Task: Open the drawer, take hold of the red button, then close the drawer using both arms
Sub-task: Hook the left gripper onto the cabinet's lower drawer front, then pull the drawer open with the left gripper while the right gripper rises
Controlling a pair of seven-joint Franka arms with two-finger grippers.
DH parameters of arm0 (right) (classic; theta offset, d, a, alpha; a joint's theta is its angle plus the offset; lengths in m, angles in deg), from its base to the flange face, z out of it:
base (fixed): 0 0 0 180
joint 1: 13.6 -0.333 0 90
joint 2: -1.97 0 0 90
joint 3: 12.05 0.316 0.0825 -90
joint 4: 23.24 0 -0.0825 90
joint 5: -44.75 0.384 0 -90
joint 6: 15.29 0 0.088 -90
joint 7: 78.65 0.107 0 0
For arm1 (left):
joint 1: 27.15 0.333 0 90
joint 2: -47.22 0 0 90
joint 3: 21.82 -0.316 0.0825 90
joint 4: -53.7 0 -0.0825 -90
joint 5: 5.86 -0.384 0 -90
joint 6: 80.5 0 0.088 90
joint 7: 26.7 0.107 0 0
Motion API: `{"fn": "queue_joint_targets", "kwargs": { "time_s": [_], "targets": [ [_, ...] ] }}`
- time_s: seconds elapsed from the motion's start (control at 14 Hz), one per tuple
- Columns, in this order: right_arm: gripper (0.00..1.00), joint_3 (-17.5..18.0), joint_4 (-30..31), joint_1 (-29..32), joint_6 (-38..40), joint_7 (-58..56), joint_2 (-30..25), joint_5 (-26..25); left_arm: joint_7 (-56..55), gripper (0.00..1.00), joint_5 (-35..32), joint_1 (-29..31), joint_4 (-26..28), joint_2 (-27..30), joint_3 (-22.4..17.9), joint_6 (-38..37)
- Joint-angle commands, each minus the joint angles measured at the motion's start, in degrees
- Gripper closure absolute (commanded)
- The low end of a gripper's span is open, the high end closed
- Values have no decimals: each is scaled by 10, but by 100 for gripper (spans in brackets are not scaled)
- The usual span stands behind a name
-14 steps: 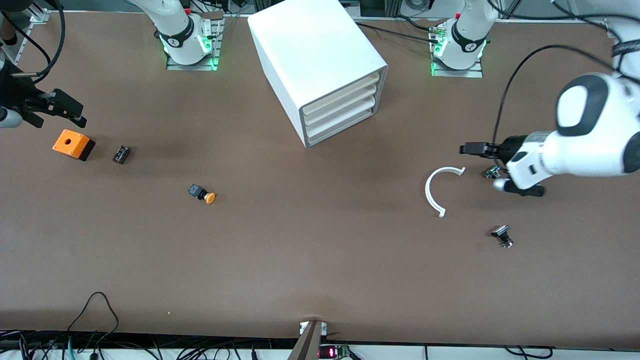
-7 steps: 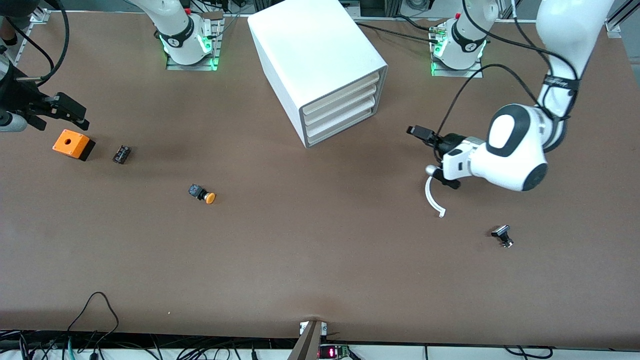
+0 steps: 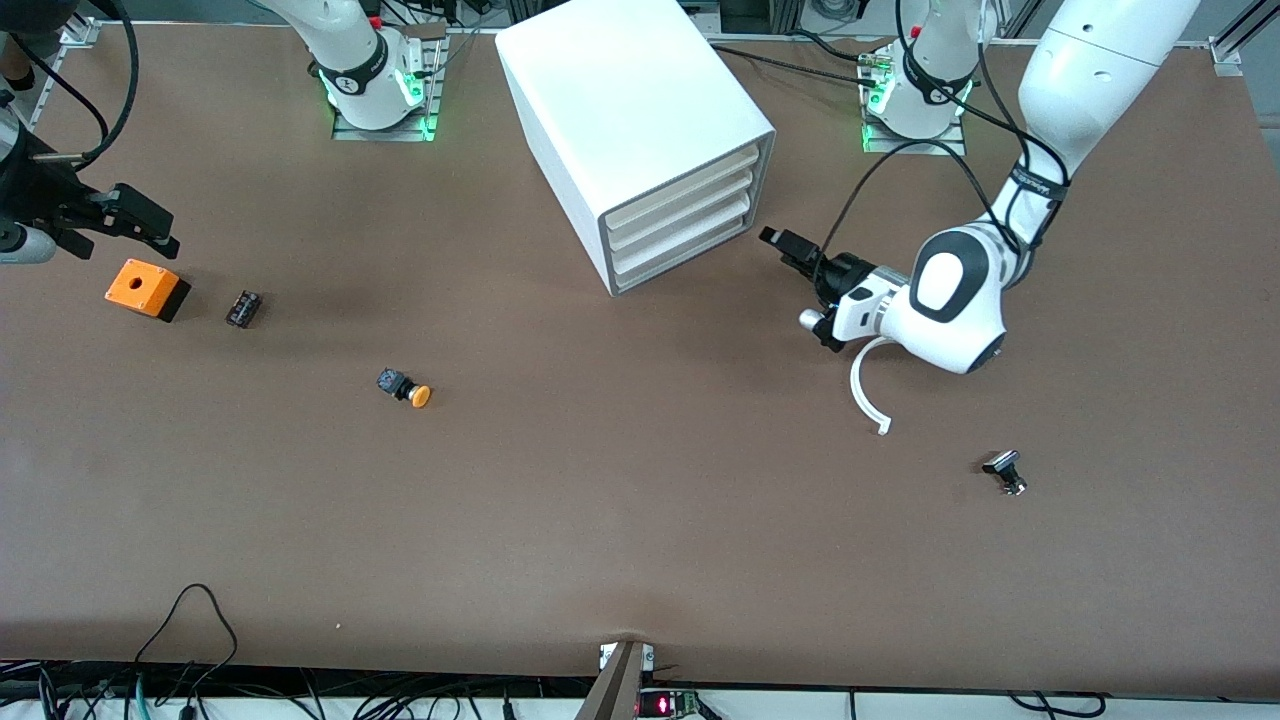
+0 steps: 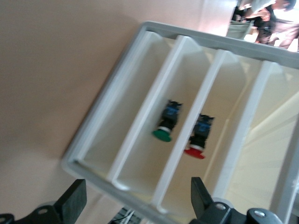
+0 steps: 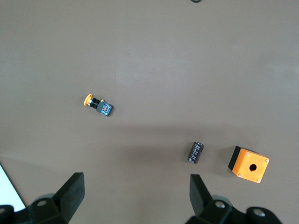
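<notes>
Jaws wide and empty, my left gripper (image 3: 775,241) faces the cabinet's open compartments (image 3: 683,249).
The compartments have no front to hook; right gripper (image 3: 140,222) waits open over the orange box (image 3: 146,288).

Toward my right arm's end of the tabletop (image 3: 640,520) sits an orange box (image 3: 146,288) with a round hole in its top face. Just beside it, toward the middle, lies a small dark block (image 3: 243,308). Nearer the front camera than both, an orange-capped button (image 3: 404,387) lies on its side.

Toward my left arm's end, a white curved strip (image 3: 862,392) lies flat, open toward that end. Nearer the camera than it, well apart, is a small black part (image 3: 1005,471).

Through my left wrist camera I see a green-capped button (image 4: 166,122) lying in a compartment of the cabinet.

Cables (image 3: 190,610) trail along the tabletop's near edge.
</notes>
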Motion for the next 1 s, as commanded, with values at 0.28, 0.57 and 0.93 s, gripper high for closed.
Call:
{"fn": "queue_joint_targets", "kwargs": {
  "time_s": [0.28, 0.57, 0.93],
  "targets": [
    [0, 0, -15, -2, 24, 1, 6, -4, 17, 12, 53, -10, 52, 9, 58, 39],
    [0, 0, -15, -1, 23, 3, 6, -1, 42, 32, 73, -14, 82, 9, 75, 63],
    [0, 0, -16, -2, 23, -3, 46, 0, 62, 98, 73, -18, 89, 8, 76, 64]
  ]
}}
